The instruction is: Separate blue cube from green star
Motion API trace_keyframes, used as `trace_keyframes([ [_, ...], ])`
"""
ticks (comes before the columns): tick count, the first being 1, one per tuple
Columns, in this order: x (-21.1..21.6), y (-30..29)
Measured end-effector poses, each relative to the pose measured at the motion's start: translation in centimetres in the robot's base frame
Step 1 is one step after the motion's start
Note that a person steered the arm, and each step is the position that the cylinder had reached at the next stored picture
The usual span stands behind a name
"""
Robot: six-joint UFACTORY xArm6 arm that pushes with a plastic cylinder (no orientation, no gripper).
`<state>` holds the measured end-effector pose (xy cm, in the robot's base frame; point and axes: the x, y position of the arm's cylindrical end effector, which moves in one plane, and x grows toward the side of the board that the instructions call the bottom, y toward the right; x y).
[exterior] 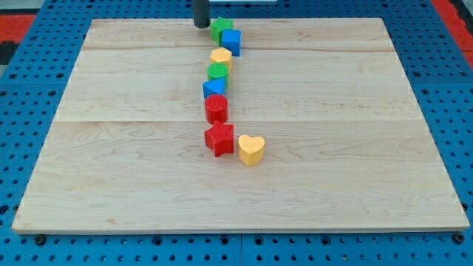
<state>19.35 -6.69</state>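
Note:
The green star (219,28) sits near the view's top edge of the wooden board (111,148). The blue cube (232,41) touches it on its lower right. My tip (201,25) is just left of the green star, close to it or touching it, and farther from the blue cube.
Below the pair runs a line of blocks down the board's middle: a yellow hexagon (220,57), a green cylinder (218,72), a blue block (213,89), a red cylinder (216,108), a red star (219,138) and a yellow heart (250,149).

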Motion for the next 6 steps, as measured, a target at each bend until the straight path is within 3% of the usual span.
trace_keyframes([
  [2, 1.6, -4.1],
  [3, 4.7, -2.7],
  [6, 3.7, 1.5],
])
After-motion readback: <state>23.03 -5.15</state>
